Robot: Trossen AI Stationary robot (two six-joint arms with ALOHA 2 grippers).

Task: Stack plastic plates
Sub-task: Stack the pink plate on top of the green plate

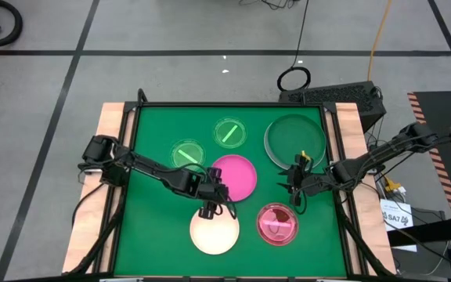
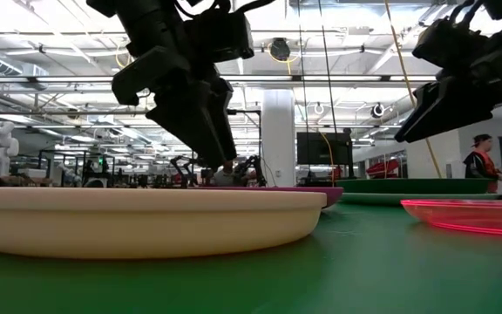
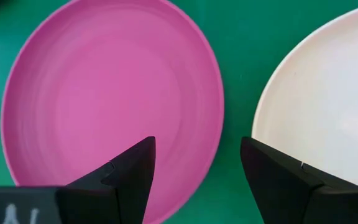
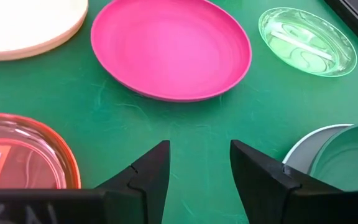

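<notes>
The left gripper (image 1: pixel 210 210), fingers spread and empty, hovers between the magenta plate (image 1: pixel 237 176) and cream plate (image 1: pixel 214 233); the right gripper (image 1: pixel 294 190), also spread, waits beside the dark green plate (image 1: pixel 294 139).

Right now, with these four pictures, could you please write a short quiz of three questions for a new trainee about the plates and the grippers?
1. True or false: the dark green plate sits on the pale blue plate.
2. The left gripper hovers between which two plates? A) cream and magenta B) translucent pink and dark green C) the two small green ones
3. Fill in: the right gripper has its fingers ____.

Key:
1. True.
2. A: the cream plate and the magenta plate.
3. Open.
</notes>
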